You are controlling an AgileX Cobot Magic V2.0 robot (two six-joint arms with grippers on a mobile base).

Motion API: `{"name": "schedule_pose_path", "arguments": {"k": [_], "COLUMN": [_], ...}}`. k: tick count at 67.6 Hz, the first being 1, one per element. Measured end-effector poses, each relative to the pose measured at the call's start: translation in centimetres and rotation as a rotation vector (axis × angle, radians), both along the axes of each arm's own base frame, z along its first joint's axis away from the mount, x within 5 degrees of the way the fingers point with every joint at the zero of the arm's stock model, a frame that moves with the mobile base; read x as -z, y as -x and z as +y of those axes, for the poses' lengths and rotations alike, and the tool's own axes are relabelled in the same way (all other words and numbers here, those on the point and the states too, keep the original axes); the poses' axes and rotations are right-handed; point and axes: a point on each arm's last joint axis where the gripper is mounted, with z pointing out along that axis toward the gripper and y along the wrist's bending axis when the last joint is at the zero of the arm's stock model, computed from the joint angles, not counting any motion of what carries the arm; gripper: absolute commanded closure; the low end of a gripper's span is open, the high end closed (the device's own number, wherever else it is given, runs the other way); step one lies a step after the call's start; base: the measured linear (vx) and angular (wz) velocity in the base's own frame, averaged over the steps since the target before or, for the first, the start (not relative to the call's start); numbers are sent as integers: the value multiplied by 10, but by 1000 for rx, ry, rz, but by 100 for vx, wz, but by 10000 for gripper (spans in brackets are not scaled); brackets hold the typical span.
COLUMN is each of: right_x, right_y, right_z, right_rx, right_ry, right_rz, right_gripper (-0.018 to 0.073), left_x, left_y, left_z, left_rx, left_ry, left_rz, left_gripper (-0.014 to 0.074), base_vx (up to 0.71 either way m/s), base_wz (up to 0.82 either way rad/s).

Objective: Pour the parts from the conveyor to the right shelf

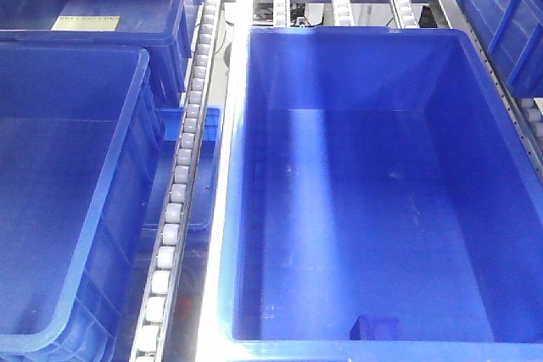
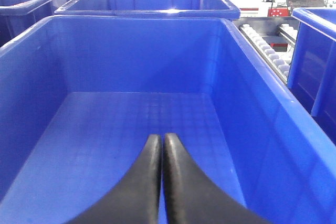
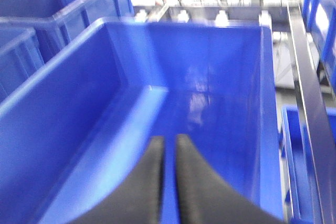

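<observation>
Steel roller rails point(image 1: 182, 184) separate deep blue bins point(image 1: 373, 192); one small blue part point(image 1: 373, 328) sits at the bin's near wall (edge half hidden). Left gripper point(image 2: 160, 142) pinched closed; right gripper point(image 3: 169, 145) nearly closed, blurred.

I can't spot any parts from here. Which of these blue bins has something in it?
The large bin on the right of the front view: a small blue part lies at its near edge. The left bin shows only bare floor.

Right wrist view blurred; dark shapes over bin point(image 1: 254, 209) are my gripper fingers.
</observation>
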Motion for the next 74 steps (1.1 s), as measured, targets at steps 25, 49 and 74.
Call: {"name": "schedule_pose_path", "arguments": {"k": [25, 49, 74], "right_x": [0, 0, -6], "right_y": [0, 0, 0], "right_z": [0, -1, -14], "right_rx": [0, 6, 263], "right_ry": [1, 36, 153], "right_rz": [0, -13, -92], "right_gripper": [568, 568, 568], "left_x": [0, 0, 0], "left_y": [0, 0, 0], "left_z": [0, 0, 0], "left_rx": [0, 0, 0], "left_ry": [0, 0, 0], "left_rz": [0, 0, 0], "left_gripper": [603, 603, 603], "base_vx": [0, 0, 0], "base_wz": [0, 0, 0]}}
